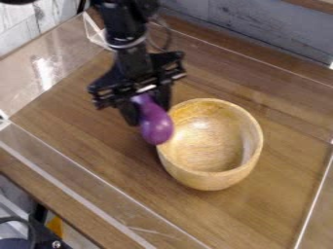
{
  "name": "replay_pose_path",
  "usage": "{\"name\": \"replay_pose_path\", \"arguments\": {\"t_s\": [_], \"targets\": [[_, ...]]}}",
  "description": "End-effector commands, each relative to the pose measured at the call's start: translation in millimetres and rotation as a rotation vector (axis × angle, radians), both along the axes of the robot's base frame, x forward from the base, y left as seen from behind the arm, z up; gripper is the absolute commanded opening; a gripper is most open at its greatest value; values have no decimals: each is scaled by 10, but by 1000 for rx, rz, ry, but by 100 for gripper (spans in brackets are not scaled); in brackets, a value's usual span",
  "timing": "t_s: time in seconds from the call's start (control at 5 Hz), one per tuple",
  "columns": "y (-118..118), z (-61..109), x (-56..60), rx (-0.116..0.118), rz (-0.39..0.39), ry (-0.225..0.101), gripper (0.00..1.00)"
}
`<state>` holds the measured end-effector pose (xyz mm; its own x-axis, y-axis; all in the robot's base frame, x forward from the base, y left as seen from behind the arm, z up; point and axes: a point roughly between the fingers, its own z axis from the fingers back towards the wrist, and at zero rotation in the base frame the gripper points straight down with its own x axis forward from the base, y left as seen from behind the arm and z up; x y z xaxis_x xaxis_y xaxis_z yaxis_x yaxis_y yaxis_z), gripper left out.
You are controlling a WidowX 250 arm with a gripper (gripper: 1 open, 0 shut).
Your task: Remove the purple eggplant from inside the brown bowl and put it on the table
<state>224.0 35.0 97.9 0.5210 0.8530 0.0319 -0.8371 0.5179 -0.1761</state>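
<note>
Eggplant out of bowl, above tabletop.
Your brown bowl (212,144) sits empty on the tabletop (78,126); fingers (143,100) grip the purple eggplant (155,123) beside its rim.

Legible markings: none.
No text, labels, brand names, nos. or signs readable on any surface in the camera view; res. too low and blurred to resolve fine print.

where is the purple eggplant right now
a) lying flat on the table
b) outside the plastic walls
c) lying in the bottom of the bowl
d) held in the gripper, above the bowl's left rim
d: the purple eggplant hangs from the gripper, over the near-left rim of the brown bowl, whose inside shows empty.
</note>
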Motion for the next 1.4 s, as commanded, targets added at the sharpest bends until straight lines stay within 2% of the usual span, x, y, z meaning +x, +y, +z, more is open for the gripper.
{"name": "replay_pose_path", "arguments": {"t_s": [0.0, 0.2, 0.4, 0.6, 0.8, 1.0, 1.2], "targets": [[222, 180, -72, 8, 74, -59, 0], [326, 252, -181, 11, 164, -69, 0], [371, 293, -213, 20, 274, -79, 0], [380, 323, -258, 41, 365, -86, 0], [370, 311, -364, 62, 364, -88, 0], [273, 314, -457, 81, 331, -83, 0], [285, 208, -472, 104, 272, -78, 0]]}}
